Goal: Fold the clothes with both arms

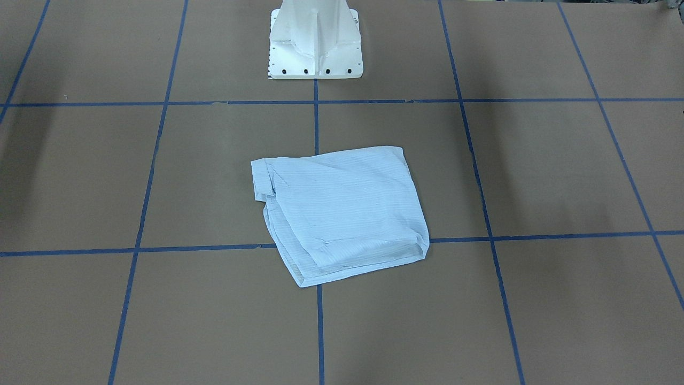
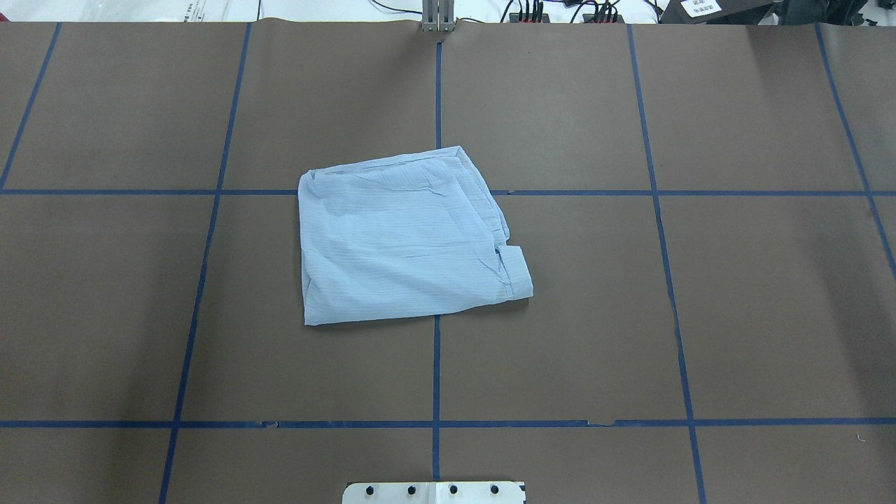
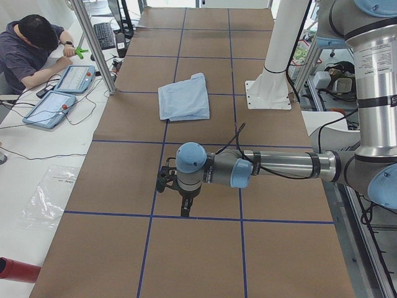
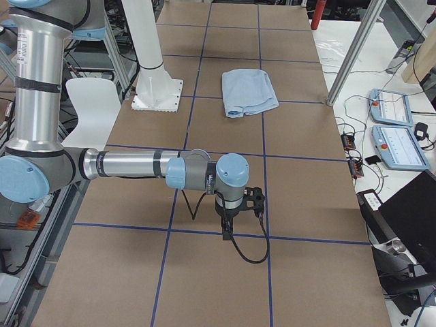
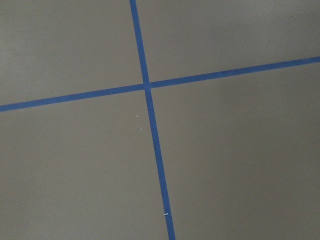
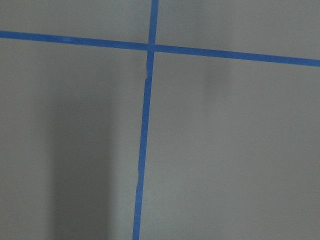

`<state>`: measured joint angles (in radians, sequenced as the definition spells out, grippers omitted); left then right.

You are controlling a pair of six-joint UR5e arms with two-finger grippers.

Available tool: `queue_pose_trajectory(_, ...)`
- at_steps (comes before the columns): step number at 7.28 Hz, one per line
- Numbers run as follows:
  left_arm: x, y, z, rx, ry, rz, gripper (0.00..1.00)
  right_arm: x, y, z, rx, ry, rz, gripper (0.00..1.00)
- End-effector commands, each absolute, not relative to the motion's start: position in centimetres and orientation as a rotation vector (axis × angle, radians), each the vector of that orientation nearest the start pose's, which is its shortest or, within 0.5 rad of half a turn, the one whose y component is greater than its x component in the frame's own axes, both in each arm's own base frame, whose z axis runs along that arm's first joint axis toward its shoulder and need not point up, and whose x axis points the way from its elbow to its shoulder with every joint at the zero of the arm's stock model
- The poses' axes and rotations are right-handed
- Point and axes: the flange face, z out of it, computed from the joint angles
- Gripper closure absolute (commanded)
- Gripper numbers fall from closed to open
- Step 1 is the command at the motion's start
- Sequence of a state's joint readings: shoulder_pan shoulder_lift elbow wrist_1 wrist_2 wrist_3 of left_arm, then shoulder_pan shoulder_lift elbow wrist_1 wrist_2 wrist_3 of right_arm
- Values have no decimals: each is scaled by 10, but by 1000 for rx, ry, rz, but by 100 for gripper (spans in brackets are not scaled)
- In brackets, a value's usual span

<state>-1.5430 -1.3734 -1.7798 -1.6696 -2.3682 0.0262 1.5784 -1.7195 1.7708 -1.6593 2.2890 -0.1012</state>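
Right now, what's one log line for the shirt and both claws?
shirt: folded, lying flat | left claw: away from shirt, open/shut cannot tell | right claw: away from shirt, open/shut cannot tell

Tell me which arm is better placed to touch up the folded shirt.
Left, marginally: the light blue striped folded shirt lies mostly left of the centre blue tape line. The left arm and right arm both hang far off.

A folded light blue shirt (image 2: pixel 399 245) lies on the brown table (image 2: pixel 735 315), gridded with blue tape (image 2: pixel 436 371).
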Motion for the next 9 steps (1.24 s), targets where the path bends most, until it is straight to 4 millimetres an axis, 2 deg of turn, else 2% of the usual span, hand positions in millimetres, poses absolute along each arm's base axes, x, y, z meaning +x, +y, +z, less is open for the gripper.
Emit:
queue_pose_trajectory(1,-66,-409,644,96,764,166,0,70,-426,641,5,-720,-78,0)
queue_pose_trajectory(6,-68,-415,633,131,762,174,0,69,-424,640,4,-745,-75,0)
queue_pose_trajectory(7,-69,-413,639,122,757,170,0,68,-422,642,0,-759,-73,0)
queue_pose_trajectory(9,-69,-410,638,123,757,170,0,67,-419,641,1,-764,-77,0)
